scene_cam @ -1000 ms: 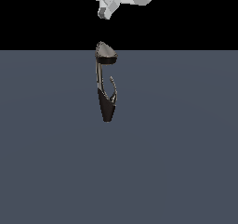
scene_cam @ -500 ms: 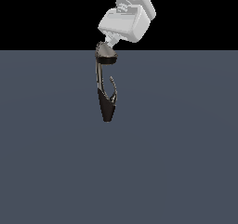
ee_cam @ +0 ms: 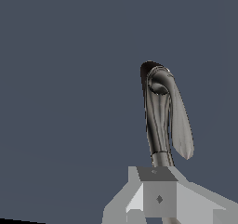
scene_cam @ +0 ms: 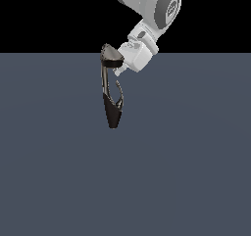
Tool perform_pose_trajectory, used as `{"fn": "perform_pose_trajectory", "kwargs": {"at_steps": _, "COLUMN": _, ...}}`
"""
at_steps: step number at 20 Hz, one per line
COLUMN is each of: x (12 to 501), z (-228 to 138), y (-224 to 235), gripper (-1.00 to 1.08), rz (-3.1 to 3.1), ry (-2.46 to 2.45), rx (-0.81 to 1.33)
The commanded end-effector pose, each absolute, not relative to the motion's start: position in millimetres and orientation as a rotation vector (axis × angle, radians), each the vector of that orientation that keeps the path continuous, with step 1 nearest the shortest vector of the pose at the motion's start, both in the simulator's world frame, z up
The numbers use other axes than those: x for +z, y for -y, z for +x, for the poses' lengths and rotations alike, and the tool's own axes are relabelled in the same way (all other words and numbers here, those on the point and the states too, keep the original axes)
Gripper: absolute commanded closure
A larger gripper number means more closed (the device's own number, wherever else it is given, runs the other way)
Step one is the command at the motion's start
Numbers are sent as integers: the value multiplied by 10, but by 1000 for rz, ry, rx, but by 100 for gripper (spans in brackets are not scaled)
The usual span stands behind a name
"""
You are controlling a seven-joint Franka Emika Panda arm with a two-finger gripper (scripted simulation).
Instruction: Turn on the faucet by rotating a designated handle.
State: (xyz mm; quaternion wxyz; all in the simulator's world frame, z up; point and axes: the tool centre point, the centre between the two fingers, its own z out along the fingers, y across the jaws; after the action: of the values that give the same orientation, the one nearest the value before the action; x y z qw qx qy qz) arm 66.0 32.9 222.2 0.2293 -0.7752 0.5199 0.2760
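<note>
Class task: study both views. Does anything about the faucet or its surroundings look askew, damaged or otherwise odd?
Nothing looks broken. The slim chrome faucet with dark tapered base stands slightly tilted on its pointed tip on the plain grey floor, with no sink around it.

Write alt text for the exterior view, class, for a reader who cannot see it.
A white robot arm reaches down from the top, its claw beside the cap of a slim upright faucet standing on a flat grey-blue surface. A thin curved chrome handle hooks out from the faucet's dark base, below the claw.

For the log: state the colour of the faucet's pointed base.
Dark, almost black. The faucet base shows best in the exterior view, below the chrome neck.
</note>
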Motion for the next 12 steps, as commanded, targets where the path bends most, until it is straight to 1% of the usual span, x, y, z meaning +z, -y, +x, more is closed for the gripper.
{"fn": "perform_pose_trajectory", "kwargs": {"at_steps": 1, "x": 2074, "z": 728, "y": -321, "gripper": 108, "rz": -2088, "ry": -1475, "rx": 783}}
{"fn": "perform_pose_trajectory", "kwargs": {"at_steps": 7, "x": 1842, "z": 814, "y": -307, "gripper": 108, "rz": -2020, "ry": -1538, "rx": 818}}
{"fn": "perform_pose_trajectory", "kwargs": {"at_steps": 12, "x": 1781, "z": 834, "y": -303, "gripper": 108, "rz": -2002, "ry": -1554, "rx": 828}}
